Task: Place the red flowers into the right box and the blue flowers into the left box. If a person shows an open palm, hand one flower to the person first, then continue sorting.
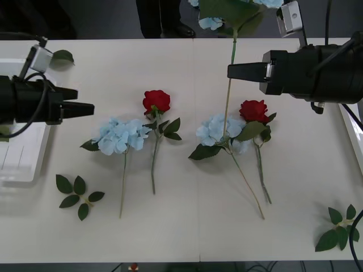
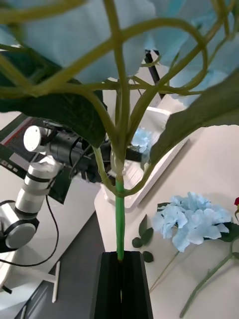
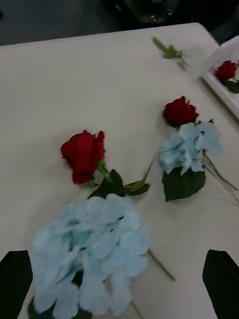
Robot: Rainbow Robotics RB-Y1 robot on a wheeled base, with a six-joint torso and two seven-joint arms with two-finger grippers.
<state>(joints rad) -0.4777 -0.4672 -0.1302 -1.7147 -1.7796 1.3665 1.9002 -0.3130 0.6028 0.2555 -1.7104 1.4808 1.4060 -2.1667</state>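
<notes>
My right gripper (image 1: pixel 229 71) is shut on the thin green stem of a blue flower (image 1: pixel 238 8) and holds it raised over the far right of the table; its fingers (image 2: pixel 107 284) pinch the stem (image 2: pixel 119 219). Two more blue flowers (image 1: pixel 119 136) (image 1: pixel 218 129) and two red flowers (image 1: pixel 156 101) (image 1: pixel 253 110) lie on the table. My left gripper (image 1: pixel 79 102) hovers open at the left, just over the left box (image 1: pixel 17 164), facing the nearer blue flower (image 3: pixel 94 249). The right box (image 3: pixel 221 92) holds a red flower (image 3: pixel 226 70). The open palm is out of view.
Loose green leaf sprigs lie at the front left (image 1: pixel 79 195), front right (image 1: pixel 340 226) and back left (image 1: pixel 62 55). The right box's rim (image 1: pixel 353 136) shows at the right edge. A person's dark legs (image 1: pixel 161 17) stand beyond the far table edge.
</notes>
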